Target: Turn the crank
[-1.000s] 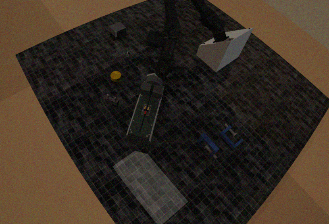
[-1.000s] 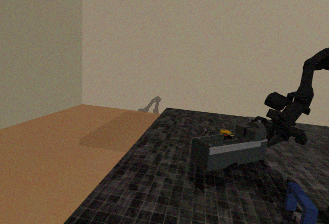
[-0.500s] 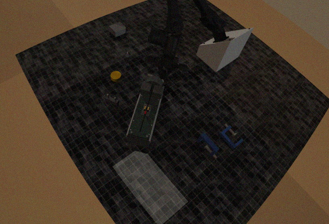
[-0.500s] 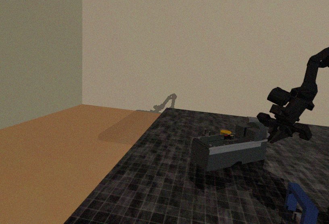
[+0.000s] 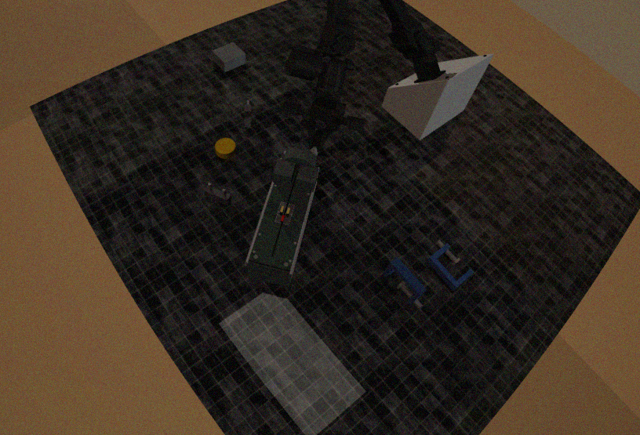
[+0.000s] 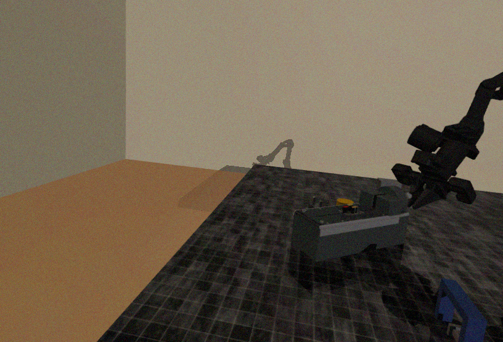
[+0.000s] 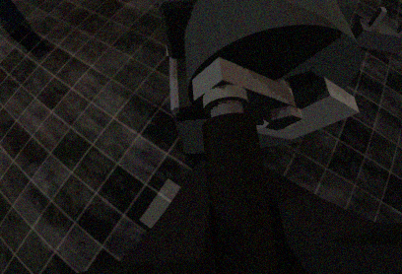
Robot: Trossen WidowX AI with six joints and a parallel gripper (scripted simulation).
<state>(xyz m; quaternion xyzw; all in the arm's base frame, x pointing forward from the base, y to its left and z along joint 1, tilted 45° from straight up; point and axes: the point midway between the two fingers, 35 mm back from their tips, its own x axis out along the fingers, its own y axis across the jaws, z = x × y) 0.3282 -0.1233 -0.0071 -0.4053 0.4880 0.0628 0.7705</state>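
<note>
The machine [image 5: 281, 223] [image 6: 349, 230] is a long dark box with a green top and pale side rails, lying on the dark checkered mat. Its two brass zero marks [image 5: 285, 208] sit around mid-length beside the slot. The red pointer [image 5: 283, 218] [image 6: 346, 208] lies just past the marks, on the side away from the crank. My gripper [image 5: 312, 151] [image 6: 420, 199] is at the crank end, shut on the crank handle [image 7: 229, 119]. The handle shows in the wrist view as a dark cylinder on a grey crank arm [image 7: 236, 80].
A yellow puck [image 5: 225, 147] and small parts [image 5: 220, 193] lie left of the machine. A grey block [image 5: 228, 56] sits at the back. The white wedge [image 5: 439, 97] carries the arm. Two blue brackets [image 5: 408, 277] [image 5: 450, 267] lie to the right, and a translucent plate [image 5: 292, 363] lies in front.
</note>
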